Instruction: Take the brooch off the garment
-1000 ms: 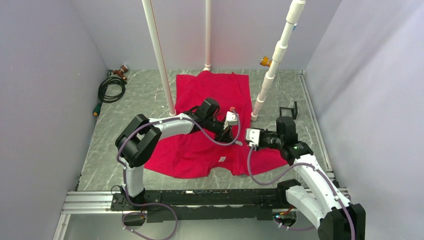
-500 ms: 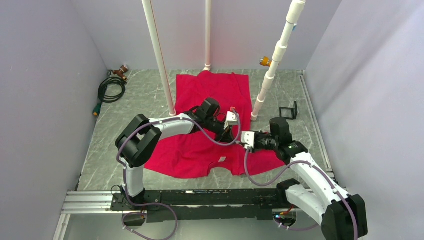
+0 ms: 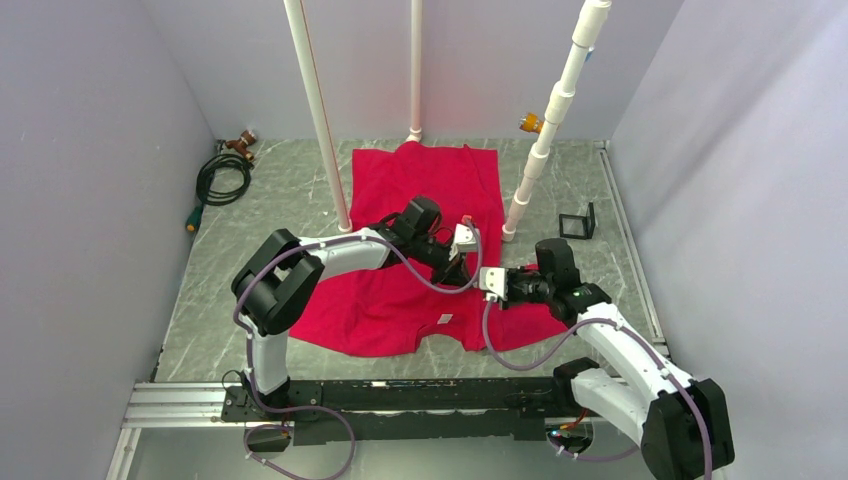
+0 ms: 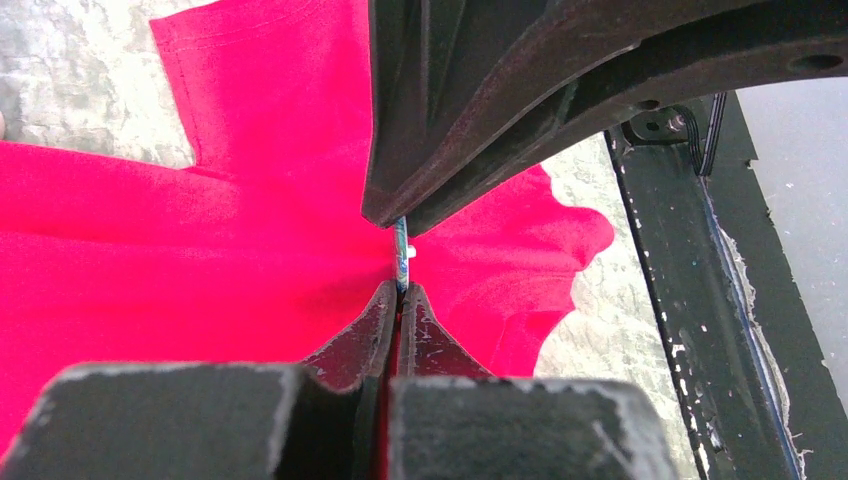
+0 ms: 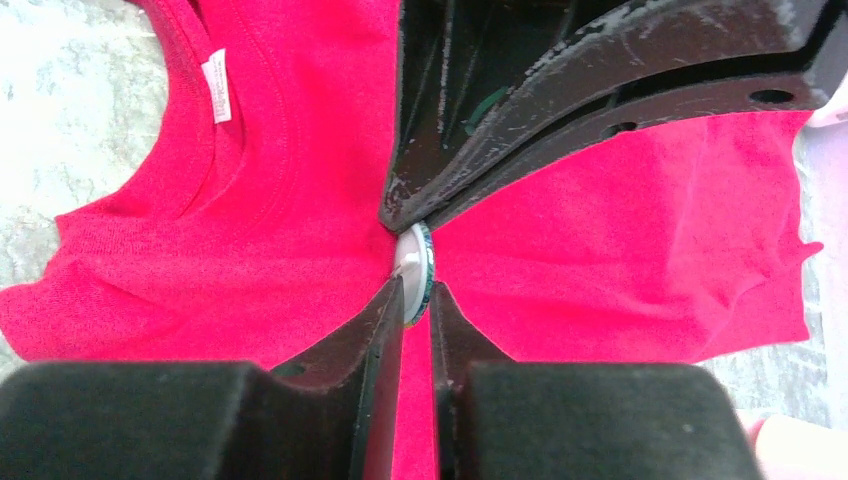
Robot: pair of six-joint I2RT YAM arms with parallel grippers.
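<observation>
The red T-shirt (image 3: pixel 420 190) lies flat on the marble table, its white neck label (image 3: pixel 444 318) toward the near edge. Both grippers meet over its right side. In the left wrist view my left gripper (image 4: pixel 401 288) is shut on the brooch (image 4: pixel 401 250), a thin disc seen edge-on above the shirt (image 4: pixel 200 230). In the right wrist view my right gripper (image 5: pixel 416 290) is closing on the same brooch (image 5: pixel 416 268) from the opposite side, pale back and green rim showing. In the top view the left gripper (image 3: pixel 468 268) and right gripper (image 3: pixel 484 282) hide the brooch.
Three white pipes stand at the back: left (image 3: pixel 318 110), middle (image 3: pixel 415 70) and right (image 3: pixel 550 120). A coiled black hose (image 3: pixel 222 175) lies far left. A small black bracket (image 3: pixel 577 223) stands at right. The arms' rail (image 3: pixel 400 395) runs along the near edge.
My right gripper has come down a little, closing beside the left gripper at the brooch. The left arm has stayed in place.
</observation>
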